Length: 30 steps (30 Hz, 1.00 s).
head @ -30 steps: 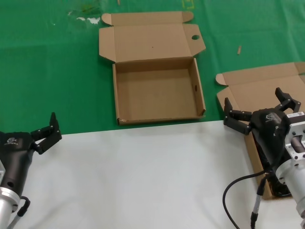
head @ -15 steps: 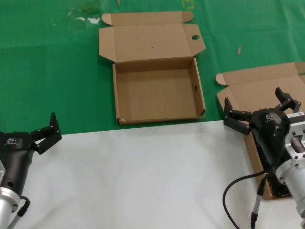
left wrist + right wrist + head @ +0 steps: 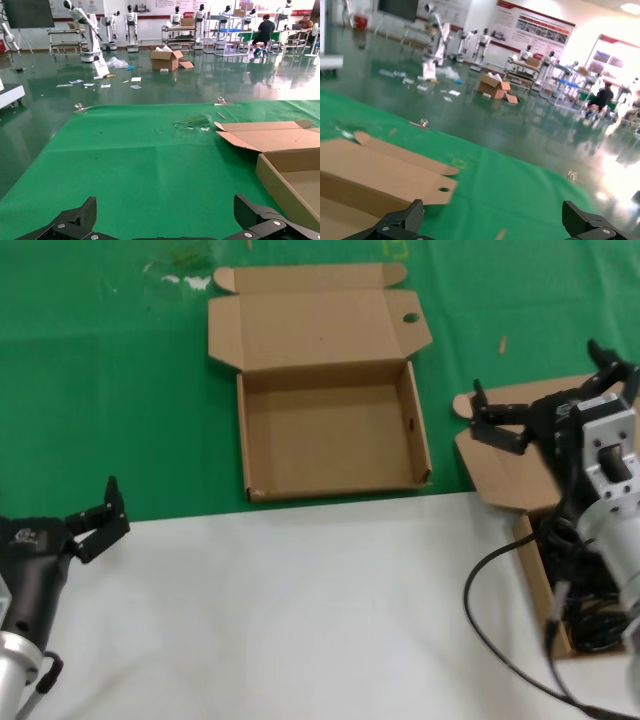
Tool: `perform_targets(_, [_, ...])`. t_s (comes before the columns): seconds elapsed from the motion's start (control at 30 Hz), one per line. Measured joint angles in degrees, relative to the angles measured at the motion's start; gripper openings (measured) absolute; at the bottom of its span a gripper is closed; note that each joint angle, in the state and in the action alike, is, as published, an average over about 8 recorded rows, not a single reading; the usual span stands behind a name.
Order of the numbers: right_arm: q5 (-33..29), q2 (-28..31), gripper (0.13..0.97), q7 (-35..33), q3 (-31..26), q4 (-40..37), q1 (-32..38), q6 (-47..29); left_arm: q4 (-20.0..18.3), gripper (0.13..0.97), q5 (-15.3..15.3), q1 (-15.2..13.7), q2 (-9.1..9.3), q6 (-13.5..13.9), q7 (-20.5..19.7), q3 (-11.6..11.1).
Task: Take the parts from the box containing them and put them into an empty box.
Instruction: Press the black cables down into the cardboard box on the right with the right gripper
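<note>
The empty box (image 3: 330,430) lies open on the green cloth, its lid folded back with a round hole in one tab (image 3: 410,318); its lid also shows in the right wrist view (image 3: 380,175), and its wall in the left wrist view (image 3: 287,175). The box containing the parts (image 3: 535,575) sits at the right edge, its plain lid (image 3: 505,470) folded back. Black parts (image 3: 585,625) lie inside it, largely hidden under my right arm. My right gripper (image 3: 545,378) hangs open and empty over that lid. My left gripper (image 3: 93,508) rests open at the near left, holding nothing.
A white sheet (image 3: 280,610) covers the near half of the table and green cloth (image 3: 110,390) the far half. My right arm's own cable (image 3: 480,580) loops over the white sheet beside the right box. A small wooden scrap (image 3: 502,344) lies on the cloth.
My right gripper has lifted and swung away from me, from over the near part of the right box's lid to farther over it, uncovering more of the cords. The left arm has not moved.
</note>
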Motion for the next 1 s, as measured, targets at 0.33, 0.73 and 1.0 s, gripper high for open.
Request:
perform_targets(0.33, [18.38,22.33,0.966,-22.22,-5.8,13.91,-4.21,6.7,0.0,0.966,0.0,0.0,0.0,0.0,0.0,0.0])
perform_targets(0.73, [12.48,49.62,0.966,-27.64,1.09,18.07,-27.97,3.32,0.0,0.966,0.0,0.0,0.0,0.0,0.0,0.0])
perform_targets(1.0, [11.98,55.17,0.966,-28.72,0.65,14.58,-30.1,-0.79,0.0,0.966,0.01,0.0,0.0,0.0,0.0,0.0])
